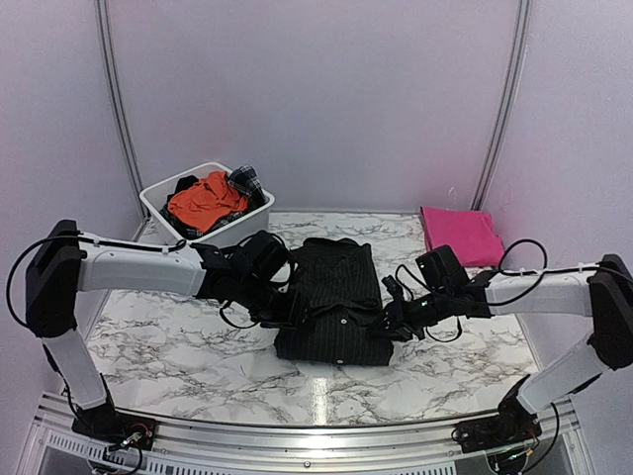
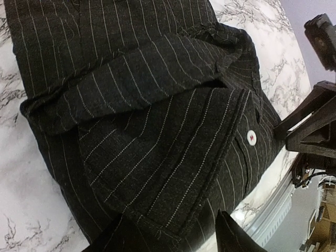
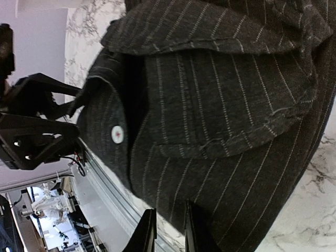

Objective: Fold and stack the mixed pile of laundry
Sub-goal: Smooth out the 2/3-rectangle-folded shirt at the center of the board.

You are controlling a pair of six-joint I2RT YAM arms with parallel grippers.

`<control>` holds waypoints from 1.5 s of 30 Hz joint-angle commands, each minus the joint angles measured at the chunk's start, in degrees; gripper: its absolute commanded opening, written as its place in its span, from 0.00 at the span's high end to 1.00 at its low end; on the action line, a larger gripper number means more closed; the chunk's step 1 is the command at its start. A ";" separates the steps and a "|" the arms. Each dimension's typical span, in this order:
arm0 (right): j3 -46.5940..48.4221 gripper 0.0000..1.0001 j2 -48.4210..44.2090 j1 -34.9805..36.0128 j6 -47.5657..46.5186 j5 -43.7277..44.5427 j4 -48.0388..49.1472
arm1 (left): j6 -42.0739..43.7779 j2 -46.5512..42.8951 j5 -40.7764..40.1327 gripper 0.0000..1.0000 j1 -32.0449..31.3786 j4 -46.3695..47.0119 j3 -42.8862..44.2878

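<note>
Left end effector (image 1: 285, 309) and right end effector (image 1: 393, 322) flank pinstriped shirt (image 1: 331, 282), mid-frame. Left wrist: jaws half open over hem, nothing held. Right wrist: jaws nearly closed, grip unclear; thin pinch could slip, fold collapses.

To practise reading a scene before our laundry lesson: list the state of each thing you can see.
black pinstriped shirt: folded, rumpled at centre of table.
pink cloth: folded, far right corner.
white tub: holds orange garment and plaid piece.
left hand: open, at shirt's edge.
right hand: nearly closed; grip unclear.
</note>
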 commanded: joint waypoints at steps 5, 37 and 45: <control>9.55 0.88 10.96 0.31 -6.66 6.98 -2.12 | -0.35 2.49 -1.13 0.43 1.29 -0.88 4.09; 30.13 0.50 11.60 -7.10 -16.12 4.70 -11.85 | 9.23 23.73 -5.31 0.34 8.10 -6.97 36.45; 19.77 0.47 6.71 3.35 -2.00 -1.29 3.31 | 5.09 6.07 -5.76 0.01 9.25 -6.03 25.23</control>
